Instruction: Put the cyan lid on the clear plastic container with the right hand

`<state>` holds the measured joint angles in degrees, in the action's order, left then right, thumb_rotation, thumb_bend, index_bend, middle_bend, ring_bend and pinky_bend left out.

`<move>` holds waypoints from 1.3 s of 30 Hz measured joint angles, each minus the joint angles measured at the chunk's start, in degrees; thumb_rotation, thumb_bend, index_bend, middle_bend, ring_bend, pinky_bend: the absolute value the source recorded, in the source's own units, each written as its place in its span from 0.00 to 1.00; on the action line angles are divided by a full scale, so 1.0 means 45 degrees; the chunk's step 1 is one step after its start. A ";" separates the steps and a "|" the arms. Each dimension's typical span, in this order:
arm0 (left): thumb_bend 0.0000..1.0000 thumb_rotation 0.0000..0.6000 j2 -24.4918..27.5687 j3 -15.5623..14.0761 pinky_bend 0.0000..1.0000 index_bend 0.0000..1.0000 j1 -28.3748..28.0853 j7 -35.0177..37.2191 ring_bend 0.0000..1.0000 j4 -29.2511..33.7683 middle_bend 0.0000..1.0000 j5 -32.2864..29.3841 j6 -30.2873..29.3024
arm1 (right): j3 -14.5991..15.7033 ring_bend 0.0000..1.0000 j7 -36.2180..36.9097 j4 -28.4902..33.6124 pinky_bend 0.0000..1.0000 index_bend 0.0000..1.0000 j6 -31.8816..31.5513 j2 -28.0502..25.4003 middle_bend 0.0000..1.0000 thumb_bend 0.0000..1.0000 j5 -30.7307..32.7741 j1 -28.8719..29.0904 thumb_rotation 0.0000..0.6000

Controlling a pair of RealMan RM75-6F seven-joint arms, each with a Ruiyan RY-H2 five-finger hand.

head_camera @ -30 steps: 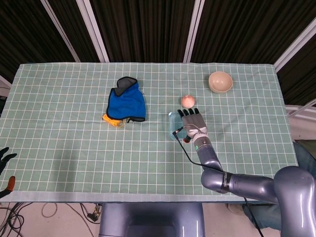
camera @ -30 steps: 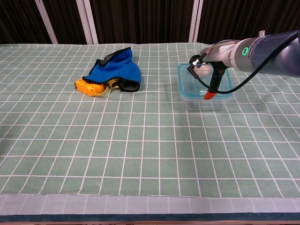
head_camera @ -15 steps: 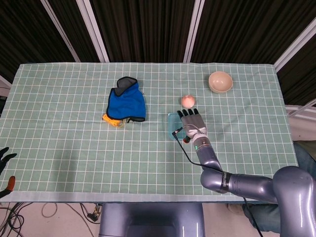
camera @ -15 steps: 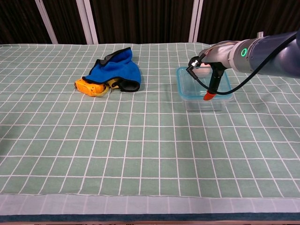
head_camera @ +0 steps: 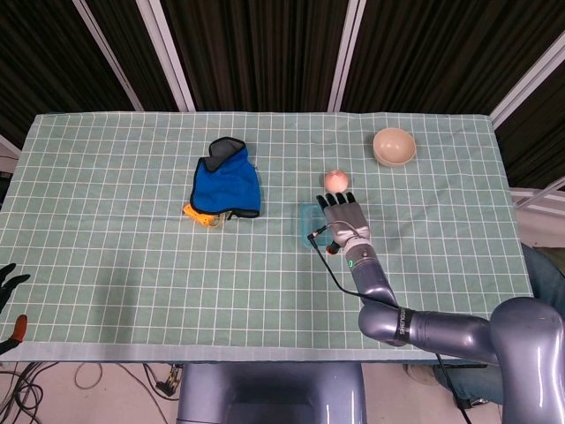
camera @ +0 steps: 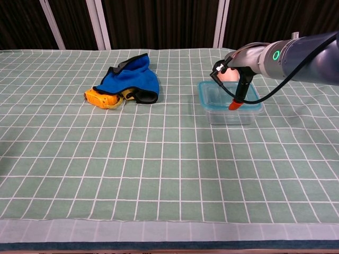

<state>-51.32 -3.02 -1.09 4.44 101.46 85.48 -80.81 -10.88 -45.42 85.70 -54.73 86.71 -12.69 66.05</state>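
The clear plastic container (camera: 231,114) stands right of the table's middle, and the cyan lid (camera: 207,101) lies across its top. In the head view only a cyan strip of the lid (head_camera: 305,221) shows beside my right hand (head_camera: 342,215), which hovers flat over it with fingers stretched out and nothing plainly in its grasp. In the chest view my right forearm (camera: 265,55) reaches in from the right above the container, and a red-tipped thumb hangs over the lid. My left hand (head_camera: 9,281) hangs off the table's near left edge, its dark fingers apart.
A blue cloth (head_camera: 228,184) covers a yellow object (camera: 101,99) left of centre. A peach-coloured ball (head_camera: 335,180) sits just beyond the right hand, and a beige bowl (head_camera: 394,146) stands at the far right. Green checked cloth (head_camera: 132,247) covers the table.
The right hand and forearm have barely moved. The cyan lid has shifted slightly left and now sits level on the container.
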 measured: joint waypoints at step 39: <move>0.52 1.00 0.0006 -0.0007 0.00 0.14 -0.0004 0.0071 0.00 -0.0014 0.00 0.0002 0.0026 | -0.0667 0.30 0.2613 -0.0206 0.17 0.68 -0.1886 0.0745 0.58 0.48 -0.3843 -0.1625 1.00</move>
<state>-51.29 -3.05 -1.11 4.76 101.40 85.49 -80.69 -13.88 -33.66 84.77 -63.22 90.06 -29.98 58.73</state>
